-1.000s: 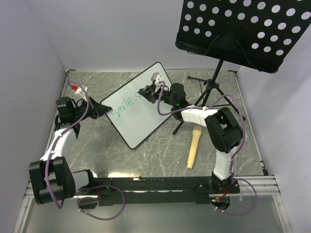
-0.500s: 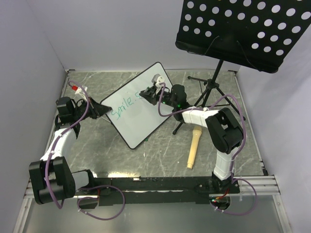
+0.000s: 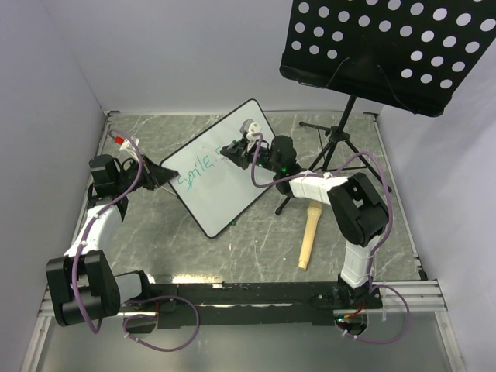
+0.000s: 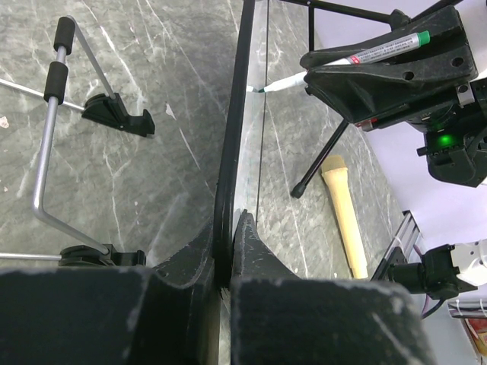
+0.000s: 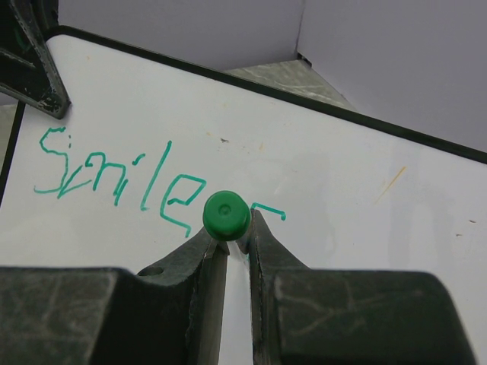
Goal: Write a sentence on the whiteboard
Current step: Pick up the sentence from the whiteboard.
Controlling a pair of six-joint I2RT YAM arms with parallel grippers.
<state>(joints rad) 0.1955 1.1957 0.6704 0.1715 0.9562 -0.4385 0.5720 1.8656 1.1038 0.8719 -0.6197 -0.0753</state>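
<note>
Since a second ago the right gripper [image 3: 231, 149] has shifted only slightly over the board [image 3: 221, 194], while the left arm has kept its place. In the top view the board lies askew at about 11 o'clock from the table's [image 3: 256, 248] middle, its long edges running from 8 toward 2 o'clock. The green writing [image 5: 114, 179] reads "Smile", with a short stroke after it. The marker [image 4: 380, 52] has its tip at the board face, and its white barrel is clamped between the right gripper's narrow fingers. That arm reaches from its base at 5 o'clock, elbow bent high, forearm pointing to 10 o'clock. The left gripper [image 4: 228, 220] is pinched tight on the board's black frame at the 9 o'clock corner, its arm rising from 7 o'clock and bending in toward 3 o'clock. A music stand [image 3: 387, 54] is at 1 o'clock and a wooden handle [image 3: 308, 232] lies at 4 o'clock.
</note>
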